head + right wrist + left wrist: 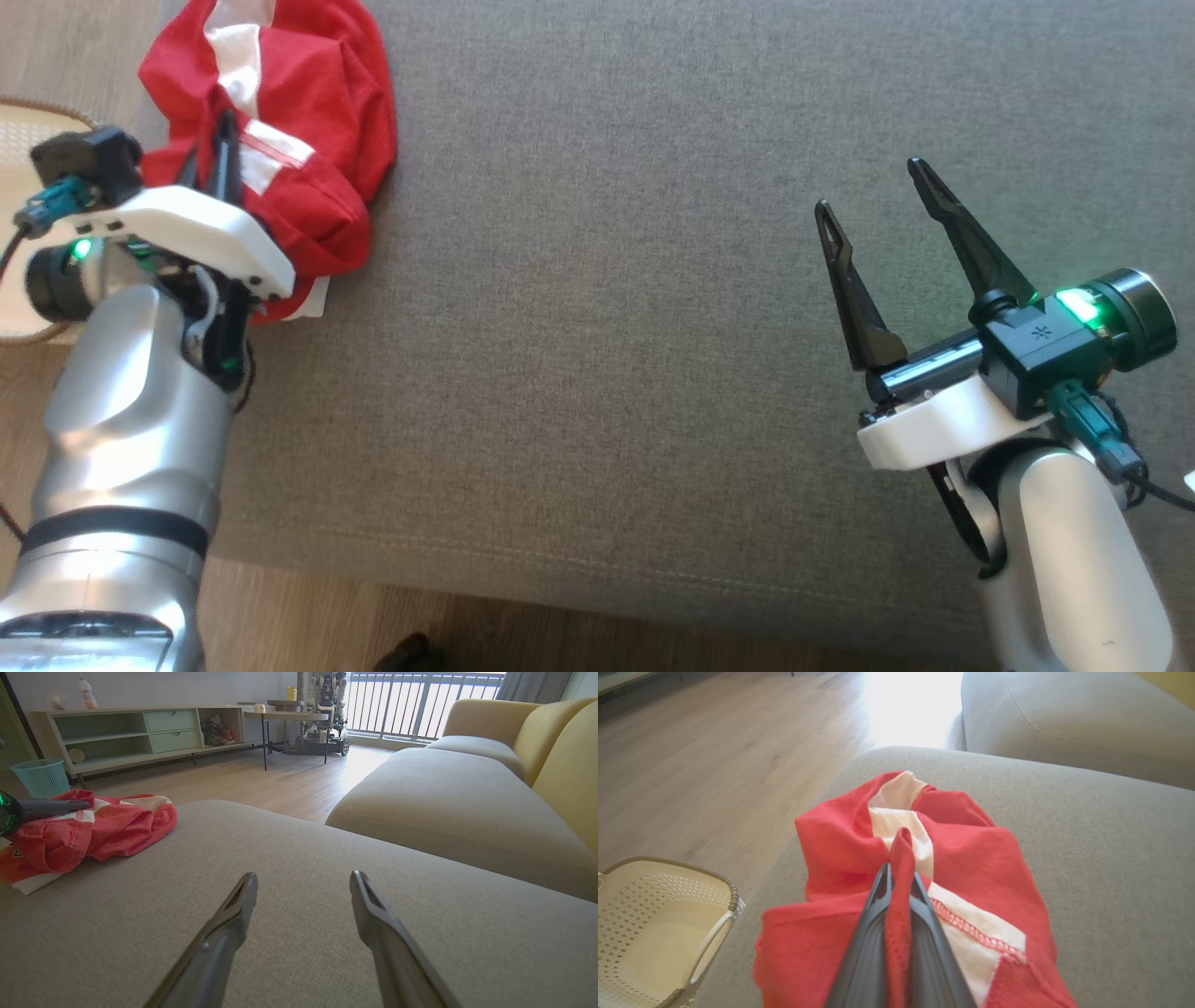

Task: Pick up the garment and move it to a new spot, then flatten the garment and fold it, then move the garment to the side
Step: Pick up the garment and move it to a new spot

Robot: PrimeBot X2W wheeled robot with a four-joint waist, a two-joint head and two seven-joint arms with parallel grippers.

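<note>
The garment (317,187) lies bunched at the far left corner of the grey sofa cushion (607,355), red cloth with white panels and red stitching. A dark scrap of print at its lower edge in the right wrist view is too small to read. The left end effector (900,882) is clenched on a raised red fold of it, the cloth pinched between both fingers. The right end effector (302,878) hovers released, fingers spread above bare cushion, well apart from the garment. The left wrist view adds a cream perforated basket (691,867) on the wooden floor (714,765) beside the cushion. The right wrist view adds a yellow sofa (556,732), a teal bin (42,777) and pale green shelving (140,732).
</note>
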